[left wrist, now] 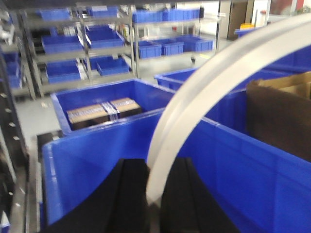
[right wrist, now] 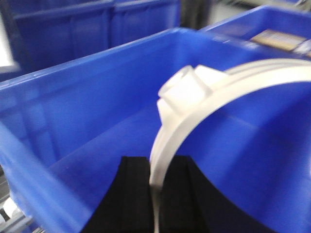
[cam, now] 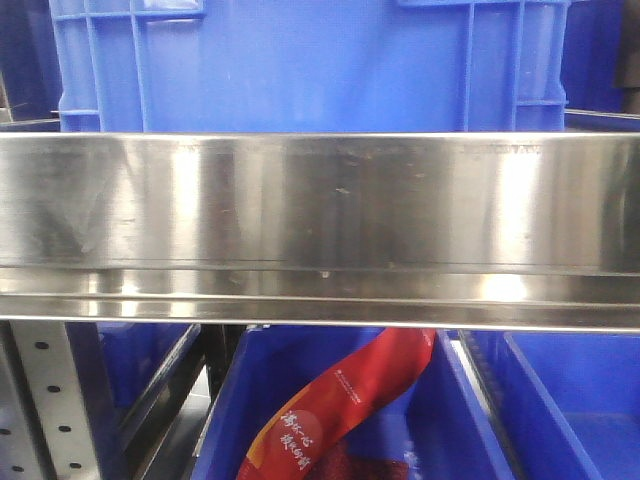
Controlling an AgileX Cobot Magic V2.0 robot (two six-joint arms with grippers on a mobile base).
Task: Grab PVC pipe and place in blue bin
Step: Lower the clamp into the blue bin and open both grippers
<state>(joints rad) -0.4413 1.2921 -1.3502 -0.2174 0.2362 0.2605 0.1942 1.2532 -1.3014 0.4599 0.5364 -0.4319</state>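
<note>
In the left wrist view my left gripper (left wrist: 154, 194) is shut on one end of a white arched PVC pipe piece (left wrist: 204, 82), which curves up and to the right over a blue bin (left wrist: 97, 160). In the right wrist view my right gripper (right wrist: 156, 194) is shut on the end of a white arched PVC piece (right wrist: 194, 97) with a raised lug on its outer side. It hangs above the inside of a blue bin (right wrist: 87, 102). No round-holed tab shows. Neither gripper shows in the front view.
A brown cardboard box (left wrist: 286, 111) stands at the right. A bin with wrapped packets (left wrist: 102, 110) lies beyond, with shelves of blue bins (left wrist: 73, 43) behind. In the front view a steel shelf rail (cam: 320, 220) crosses, with a blue crate (cam: 300, 60) above and a red bag (cam: 340, 410) in a bin below.
</note>
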